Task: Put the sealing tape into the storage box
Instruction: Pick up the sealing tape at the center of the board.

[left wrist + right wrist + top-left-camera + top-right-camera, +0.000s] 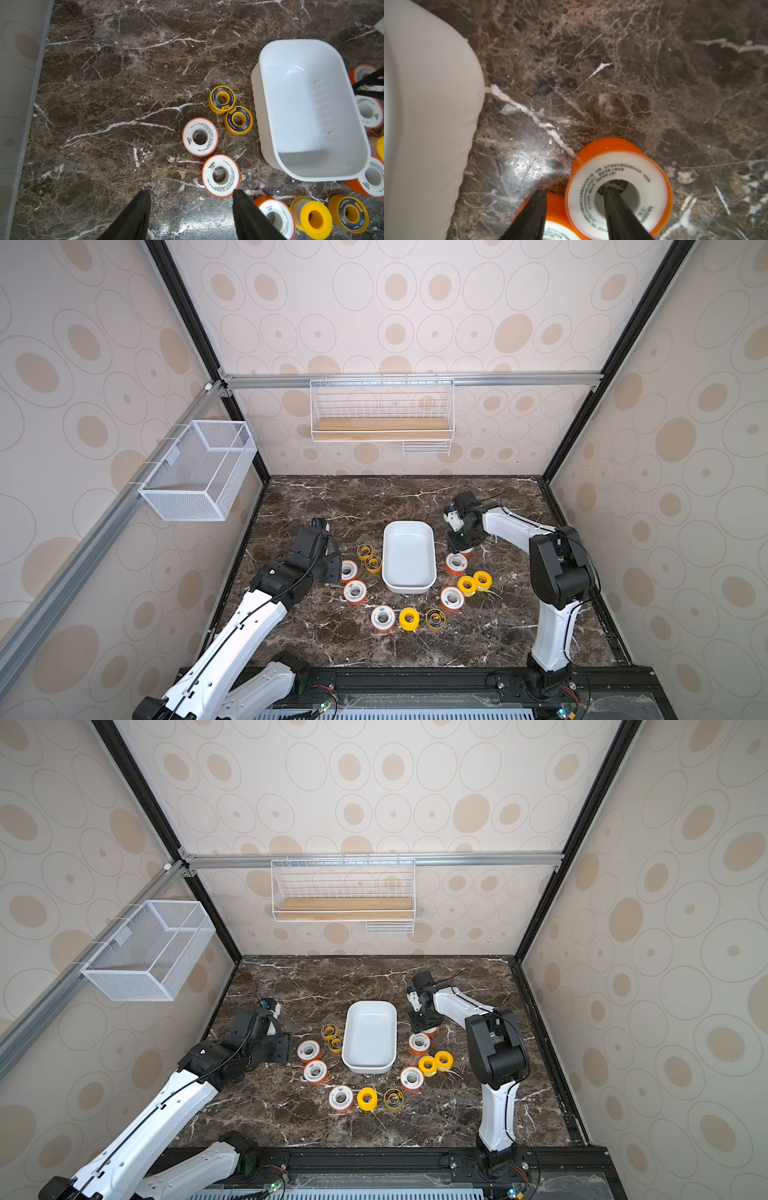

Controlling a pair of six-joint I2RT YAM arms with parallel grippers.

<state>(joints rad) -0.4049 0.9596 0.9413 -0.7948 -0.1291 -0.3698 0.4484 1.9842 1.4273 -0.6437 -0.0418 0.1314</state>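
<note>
On the marble tabletop (pixel 332 506) the empty storage box (pixel 409 589) is flanked by flat-lying sealing tape spools (pixel 354 591), cores upright, which we judge light, stiff, slick-rimmed and best pinched through the core, as the right gripper (pixel 573 190) straddles the wall of one orange-rimmed spool (pixel 618 166), clamping undeterminable; the left gripper (pixel 190 192) gapes empty.

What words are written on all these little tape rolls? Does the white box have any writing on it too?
"VASEN": on the white-faced spool, on the neighbouring spool beside it, and on the close-up spool in the right wrist view.
Fine print circling those white faces: too small to read.
Yellow lettering on the dark-faced yellow spools: too small to read.
Storage box: no writing visible.
In both top views, every label is too small to read.
</note>
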